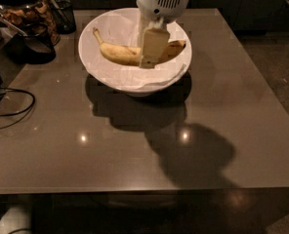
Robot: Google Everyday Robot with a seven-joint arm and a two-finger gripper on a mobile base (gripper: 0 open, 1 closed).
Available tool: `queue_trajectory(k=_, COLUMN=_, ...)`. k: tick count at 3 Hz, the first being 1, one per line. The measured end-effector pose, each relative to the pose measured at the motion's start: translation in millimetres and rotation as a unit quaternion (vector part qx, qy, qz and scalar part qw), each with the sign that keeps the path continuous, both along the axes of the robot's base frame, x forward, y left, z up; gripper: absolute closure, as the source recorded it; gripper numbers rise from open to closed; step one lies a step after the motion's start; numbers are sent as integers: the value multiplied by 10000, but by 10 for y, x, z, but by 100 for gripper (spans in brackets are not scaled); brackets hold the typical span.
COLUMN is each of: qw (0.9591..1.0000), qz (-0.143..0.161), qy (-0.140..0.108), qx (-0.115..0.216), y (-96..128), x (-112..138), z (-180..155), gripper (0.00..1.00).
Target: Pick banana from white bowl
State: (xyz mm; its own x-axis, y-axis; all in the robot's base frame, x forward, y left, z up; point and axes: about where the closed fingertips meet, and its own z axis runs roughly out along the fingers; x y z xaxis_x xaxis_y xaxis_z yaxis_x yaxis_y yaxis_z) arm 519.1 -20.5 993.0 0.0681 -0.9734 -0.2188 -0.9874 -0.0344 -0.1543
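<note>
The white bowl (110,77), lined with crinkled white paper, stands at the back middle of the dark table (134,150). The yellow banana (117,55) shows against the bowl, stem end at the left and its right end near the right rim. My gripper (150,62) comes down from the white arm head (164,1) over the bowl. It sits over the banana's middle-right part and hides that part. I cannot tell whether it touches the banana.
A glass jar of snacks (25,11) and a dark mesh holder (62,14) stand at the back left, with a dark cup (33,45) before them. A black cable (10,108) lies at the left edge. The table's front edge (134,191) is near.
</note>
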Motion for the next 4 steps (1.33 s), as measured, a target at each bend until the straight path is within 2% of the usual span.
queue_trajectory(k=3, qw=9959, qz=-556, qy=685, qx=190, y=-170, x=-1091, z=-1, gripper=100)
queue_trajectory(k=4, qw=9965, qz=-563, qy=523, qx=321, y=-107, x=-1023, z=38, gripper=100)
